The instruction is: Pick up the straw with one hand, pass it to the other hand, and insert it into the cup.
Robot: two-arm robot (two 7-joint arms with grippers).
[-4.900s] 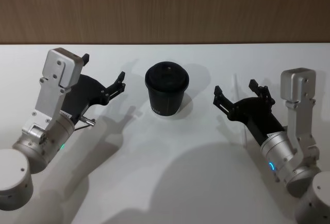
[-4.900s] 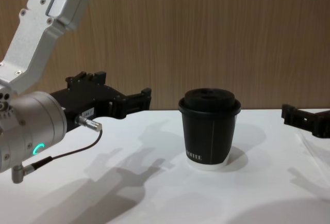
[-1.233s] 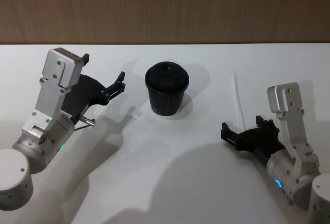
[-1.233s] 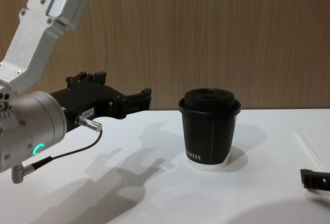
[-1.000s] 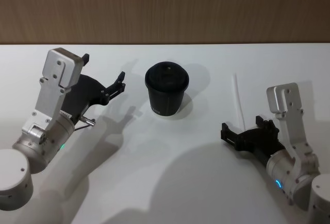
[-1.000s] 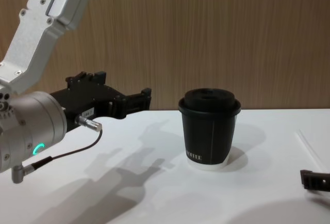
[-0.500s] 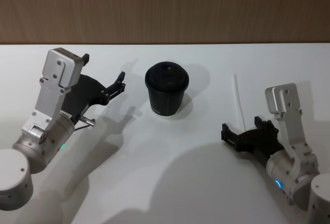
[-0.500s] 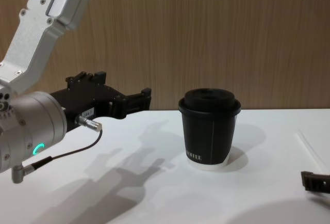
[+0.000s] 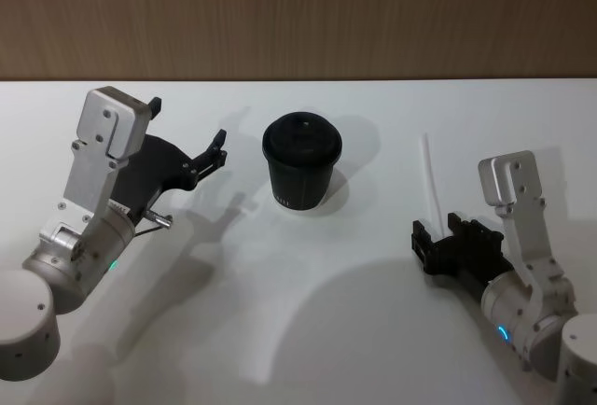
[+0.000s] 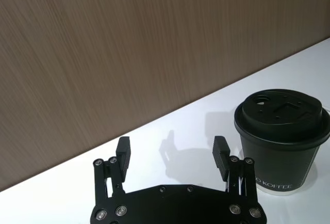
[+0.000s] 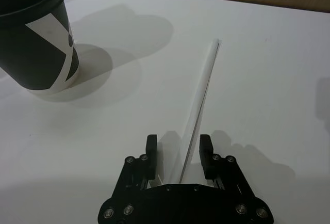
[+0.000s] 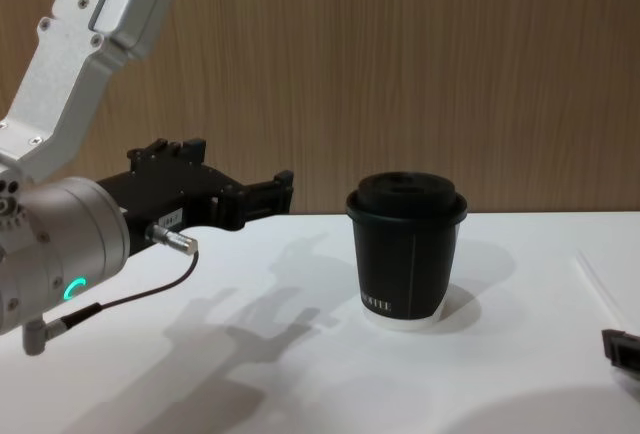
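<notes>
The white straw [image 9: 431, 181] lies flat on the table to the right of the cup [image 9: 300, 162], a black paper cup with a black lid. My right gripper [image 9: 437, 235] is low over the straw's near end. In the right wrist view the straw [image 11: 202, 100] runs between the fingers of the right gripper [image 11: 178, 142], which is open with a gap on each side. My left gripper [image 9: 187, 122] hovers open and empty to the left of the cup. The left wrist view shows the left gripper [image 10: 171, 149] beside the cup [image 10: 281, 136].
The white table [image 9: 298, 330] ends at a wooden wall [image 9: 298, 13] behind the cup. From the chest view the cup [image 12: 405, 254] stands mid-table, the straw [image 12: 598, 289] lies at the far right, and a tip of the right gripper [image 12: 622, 346] shows at the edge.
The right gripper's fingers have drawn closer together around the straw's near end, and it has stayed in place. The left arm, cup and straw have not moved.
</notes>
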